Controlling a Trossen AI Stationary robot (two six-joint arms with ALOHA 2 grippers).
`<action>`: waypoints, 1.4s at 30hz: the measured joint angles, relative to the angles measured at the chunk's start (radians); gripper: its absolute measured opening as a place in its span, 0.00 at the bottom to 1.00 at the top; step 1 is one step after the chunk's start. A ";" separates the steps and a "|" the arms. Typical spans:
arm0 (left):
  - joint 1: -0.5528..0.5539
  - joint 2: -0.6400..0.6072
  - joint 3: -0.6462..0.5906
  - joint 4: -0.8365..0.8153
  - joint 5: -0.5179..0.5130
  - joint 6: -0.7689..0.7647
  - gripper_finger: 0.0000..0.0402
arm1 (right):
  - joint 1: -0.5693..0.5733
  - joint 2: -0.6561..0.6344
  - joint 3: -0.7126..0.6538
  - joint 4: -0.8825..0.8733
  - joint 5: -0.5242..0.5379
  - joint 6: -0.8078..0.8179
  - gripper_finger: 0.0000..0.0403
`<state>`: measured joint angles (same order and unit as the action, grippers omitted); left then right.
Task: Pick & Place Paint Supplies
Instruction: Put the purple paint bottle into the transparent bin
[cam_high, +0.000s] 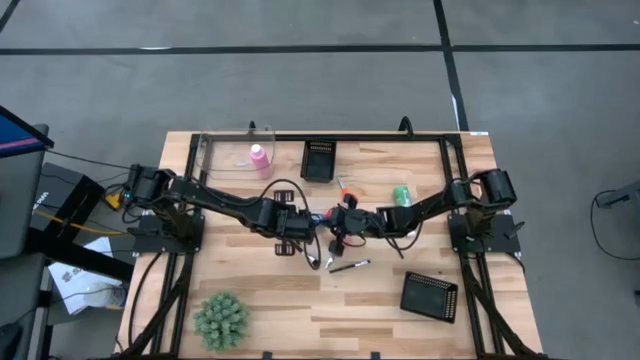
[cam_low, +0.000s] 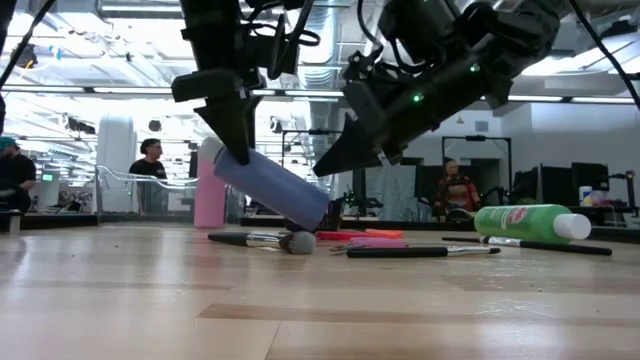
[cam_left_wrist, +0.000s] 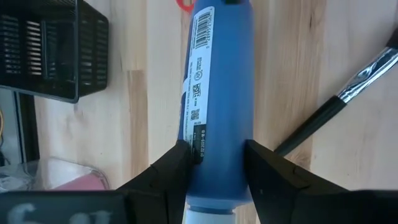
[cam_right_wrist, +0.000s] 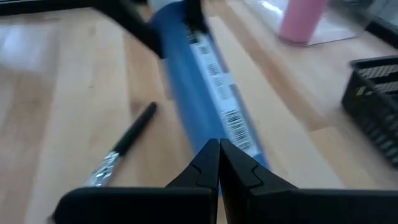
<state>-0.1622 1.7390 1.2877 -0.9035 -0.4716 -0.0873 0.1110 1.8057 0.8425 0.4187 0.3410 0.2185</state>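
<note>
Blue bottle (cam_left_wrist: 219, 106) is being gripped tilted by left tool (cam_left_wrist: 214, 168); right tool (cam_right_wrist: 217, 163), clenched empty, is crowding it, risking a knock loose.

The blue plastic bottle with a barcode label (cam_left_wrist: 221, 93) hangs tilted, one end near the wooden tabletop; the pink bottle (cam_high: 259, 156) stands upright inside a clear container at the table's far side; the green bottle with a white cap (cam_low: 530, 222) lies on its side; thin dark-handled brushes (cam_low: 420, 251) and pink-handled scissors (cam_low: 365, 240) lie flat mid-table.
</note>
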 joint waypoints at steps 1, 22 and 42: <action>0.000 0.000 0.000 0.011 0.000 0.001 0.34 | -0.002 0.007 0.000 0.005 -0.002 0.003 0.00; -0.029 -0.116 0.000 0.154 0.033 0.072 0.33 | -0.041 0.134 0.030 0.026 -0.085 0.020 0.00; -0.013 -0.376 -0.500 0.357 0.113 -0.244 0.58 | 0.121 -0.038 0.025 0.048 -0.057 -0.192 0.11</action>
<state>-0.1756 1.3631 0.7879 -0.5468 -0.3588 -0.3308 0.2319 1.7681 0.8675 0.4667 0.2836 0.0262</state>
